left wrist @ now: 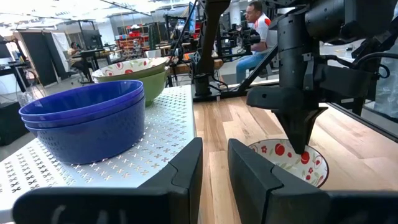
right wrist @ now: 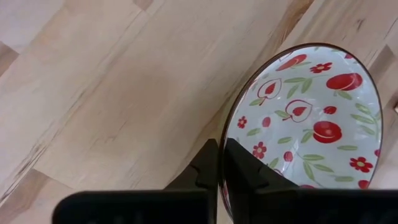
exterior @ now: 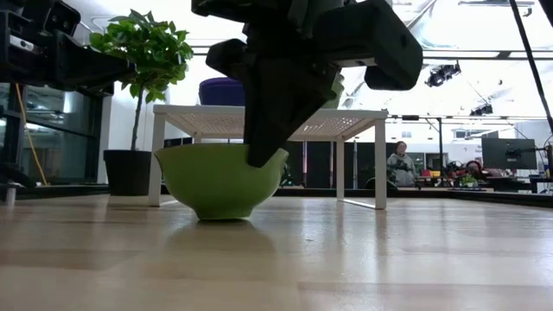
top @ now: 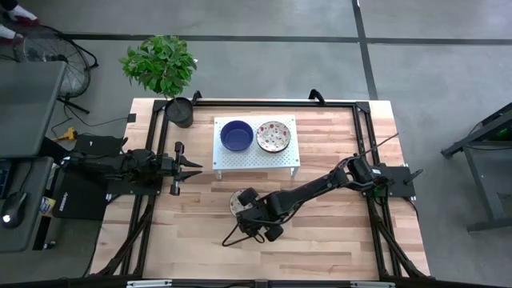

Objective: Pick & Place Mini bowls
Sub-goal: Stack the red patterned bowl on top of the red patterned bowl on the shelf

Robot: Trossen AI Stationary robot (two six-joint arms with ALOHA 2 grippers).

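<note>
A mini bowl [top: 236, 198], green outside and cream with red-and-green flowers inside [right wrist: 311, 124], sits with its base on the wooden table, just in front of the white stand. My right gripper [top: 244, 206] reaches down onto its rim and is shut on it. On the stand [top: 254, 156] rest stacked blue mini bowls [top: 236, 134] and another floral mini bowl [top: 273, 136]. My left gripper [top: 190, 167] waits level at the table's left, its fingers [left wrist: 186, 171] slightly apart with nothing between them. My right gripper pinches the floral bowl's rim [right wrist: 225, 140] on the side toward the table's right, with one finger [right wrist: 245, 171] inside the bowl and the other outside. The fingers come steeply from above, slanting in from the right. The bowl stands upright with its base [exterior: 220, 213] on the table.
A black pot with a green plant [top: 178, 110] stands at the table's far left corner. The white stand's legs [exterior: 380, 164] rise just behind the held bowl. Bare wood lies toward the near edge [top: 320, 248]. People sit in the room beyond [exterior: 399, 164].
</note>
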